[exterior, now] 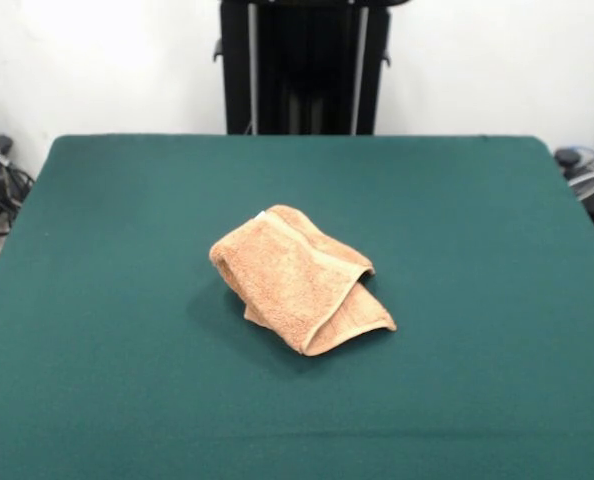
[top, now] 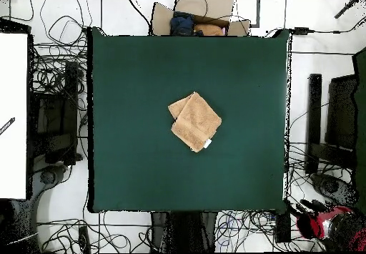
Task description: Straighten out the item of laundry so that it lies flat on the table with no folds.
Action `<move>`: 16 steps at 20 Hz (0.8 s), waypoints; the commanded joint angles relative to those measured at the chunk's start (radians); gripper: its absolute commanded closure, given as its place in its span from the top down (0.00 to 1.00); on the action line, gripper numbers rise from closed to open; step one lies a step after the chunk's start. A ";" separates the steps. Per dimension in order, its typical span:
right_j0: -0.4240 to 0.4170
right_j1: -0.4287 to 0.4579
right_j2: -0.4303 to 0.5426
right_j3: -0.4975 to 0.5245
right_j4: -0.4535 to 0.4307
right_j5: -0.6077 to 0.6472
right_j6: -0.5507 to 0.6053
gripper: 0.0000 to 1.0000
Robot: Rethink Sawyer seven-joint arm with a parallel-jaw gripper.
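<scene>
Robot lab, floor cables [top: 61, 76], pedestal [exterior: 304, 65]

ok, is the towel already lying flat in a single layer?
No, in the front view the peach-orange towel is folded over itself near the middle of the green table, with one layer overlapping another.

A peach-orange towel [top: 194, 121] lies folded near the middle of the green table [top: 129, 158], well clear of every edge. A white tag [top: 207, 144] shows at its lower corner.
</scene>
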 commanded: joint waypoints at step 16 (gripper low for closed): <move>0.075 0.179 0.034 -0.046 -0.246 -0.157 0.170 1.00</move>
